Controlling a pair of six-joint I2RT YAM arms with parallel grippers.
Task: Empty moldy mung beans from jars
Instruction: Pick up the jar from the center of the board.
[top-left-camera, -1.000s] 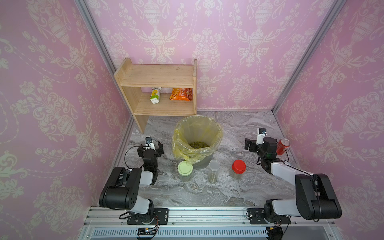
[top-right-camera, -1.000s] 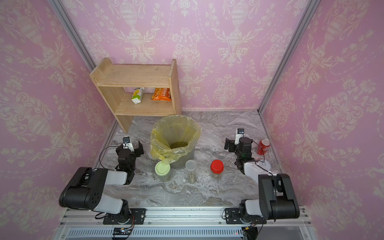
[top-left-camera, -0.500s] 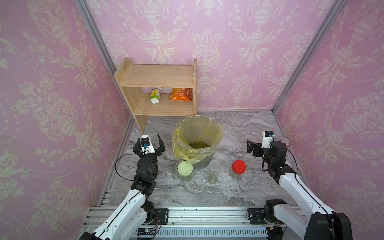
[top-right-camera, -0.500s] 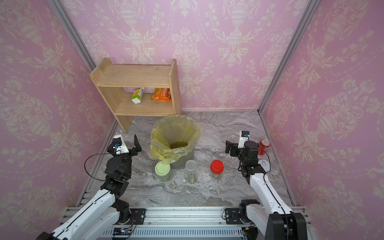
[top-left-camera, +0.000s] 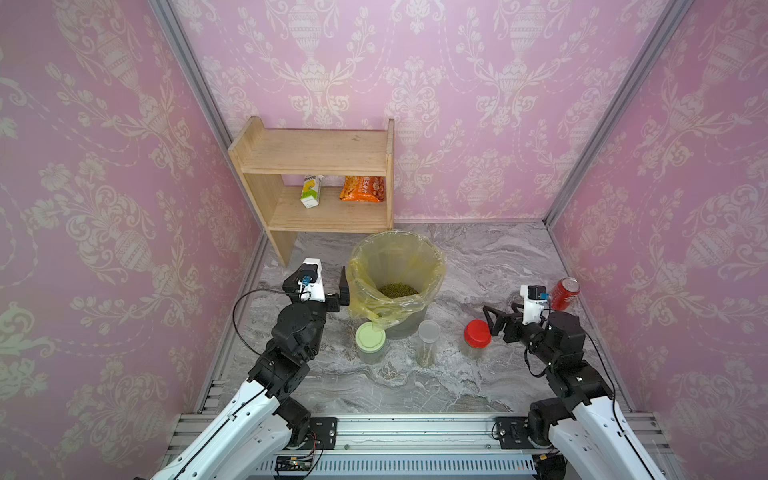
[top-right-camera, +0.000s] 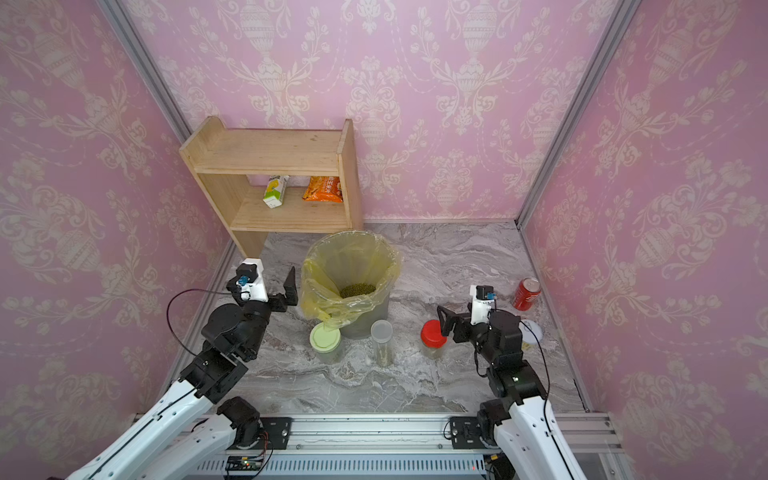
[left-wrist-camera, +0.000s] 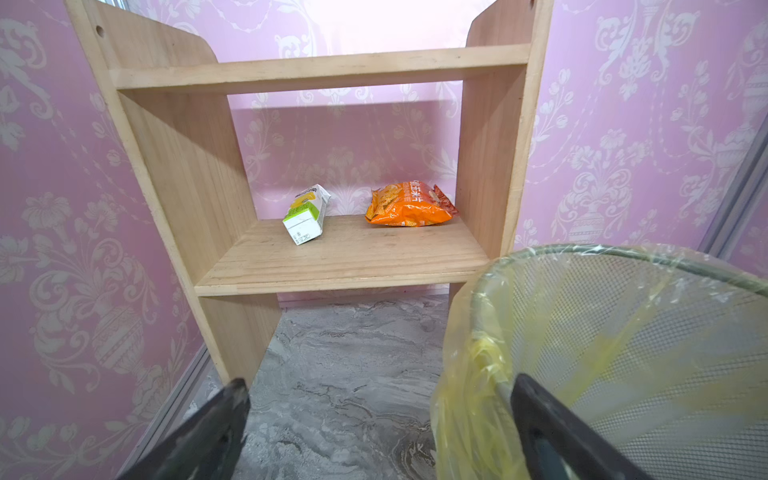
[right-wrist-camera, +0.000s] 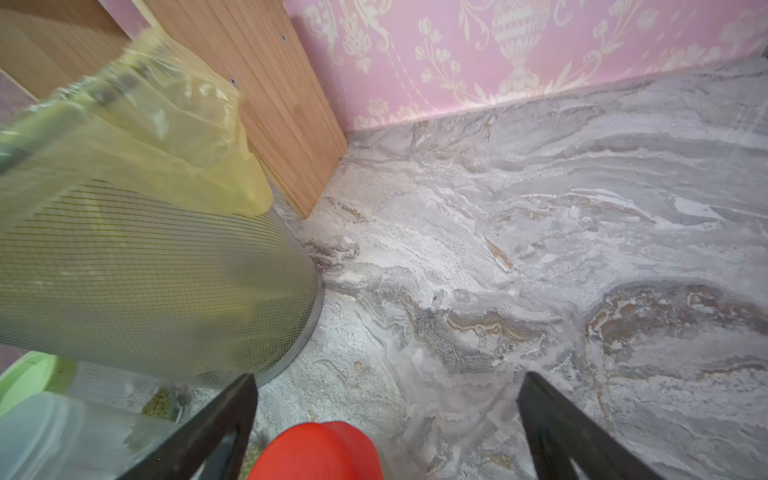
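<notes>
Gaping empty, left claw (left-wrist-camera: 379, 386) hangs beside the bin (top-left-camera: 434, 266) holding mung beans (top-left-camera: 397, 289); right claw (right-wrist-camera: 390, 378), likewise released, sits just beside the red-lidded jar (top-left-camera: 477, 333).

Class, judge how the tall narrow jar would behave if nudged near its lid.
The tall narrow jar would probably tip: it stands upright on a small base. Likely light, since mung beans fill only its lower part. Its smooth clear wall may slip in a grip.
</notes>
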